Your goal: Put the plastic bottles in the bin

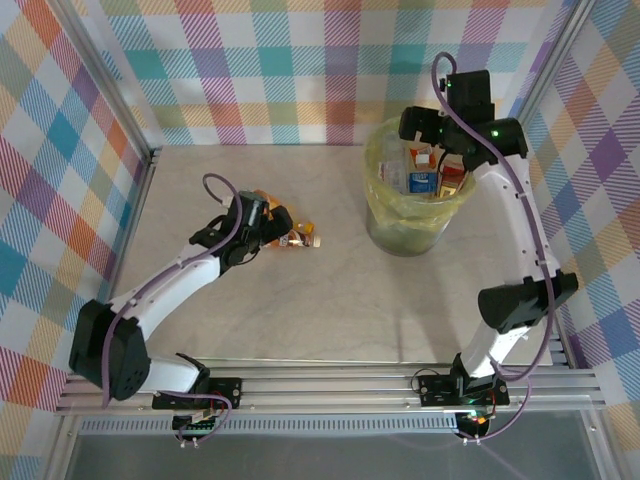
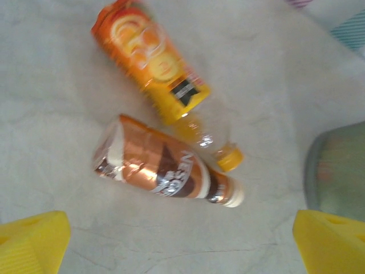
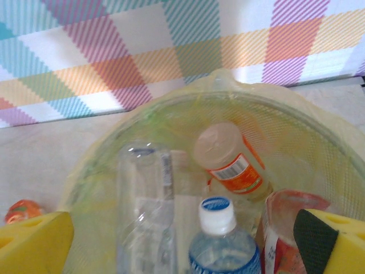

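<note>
Right gripper (image 3: pixel 182 242) spread above the bin (image 3: pixel 322 137); left gripper (image 2: pixel 182 245) spread over two bottles.

My right gripper's yellow fingers stand wide apart, pinching nothing. Directly below them the bin holds a clear bottle (image 3: pixel 142 211), a blue-capped water bottle (image 3: pixel 219 242), an orange-labelled bottle (image 3: pixel 228 157) and a red-labelled one (image 3: pixel 282 228). My left gripper is wide too and empty. Just ahead of its fingertips an orange juice bottle (image 2: pixel 154 63) and a brown-labelled bottle (image 2: pixel 162 168) lie close together on the table (image 2: pixel 57 114).
</note>
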Controlling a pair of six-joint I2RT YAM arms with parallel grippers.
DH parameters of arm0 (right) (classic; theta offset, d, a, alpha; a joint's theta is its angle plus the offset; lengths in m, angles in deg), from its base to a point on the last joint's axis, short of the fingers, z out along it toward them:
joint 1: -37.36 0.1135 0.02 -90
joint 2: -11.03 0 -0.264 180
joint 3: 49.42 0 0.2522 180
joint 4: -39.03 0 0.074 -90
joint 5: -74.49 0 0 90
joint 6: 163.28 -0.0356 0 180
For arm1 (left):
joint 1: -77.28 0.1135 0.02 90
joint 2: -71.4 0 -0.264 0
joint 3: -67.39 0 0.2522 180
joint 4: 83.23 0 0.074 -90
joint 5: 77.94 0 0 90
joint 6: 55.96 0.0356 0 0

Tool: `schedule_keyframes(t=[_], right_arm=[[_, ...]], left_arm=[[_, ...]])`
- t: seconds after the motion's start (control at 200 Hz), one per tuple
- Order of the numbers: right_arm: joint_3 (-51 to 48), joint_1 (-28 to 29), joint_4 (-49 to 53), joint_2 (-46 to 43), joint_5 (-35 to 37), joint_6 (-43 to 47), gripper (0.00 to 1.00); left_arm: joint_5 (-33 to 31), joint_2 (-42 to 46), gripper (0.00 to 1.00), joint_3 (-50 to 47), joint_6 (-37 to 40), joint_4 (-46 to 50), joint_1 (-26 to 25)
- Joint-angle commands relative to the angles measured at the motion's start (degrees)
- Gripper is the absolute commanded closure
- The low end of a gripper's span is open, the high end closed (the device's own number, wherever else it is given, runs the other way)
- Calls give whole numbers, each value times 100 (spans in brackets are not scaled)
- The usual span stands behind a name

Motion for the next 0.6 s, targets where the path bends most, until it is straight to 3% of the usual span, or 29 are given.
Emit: schedule_keyframes(t=[0.0, 0.26, 0.595], right_arm=[[-352, 120, 198, -339, -255, 55, 0], [-1305, 202, -132, -1078, -459, -62, 0], [-1675, 202, -367, -1328, -565, -111, 0]], left_arm=[[202, -303, 0, 208, -736, 219, 123], [307, -950, 0, 255, -1558, -194, 299], [155, -1740, 0, 597, -2223, -269, 345]])
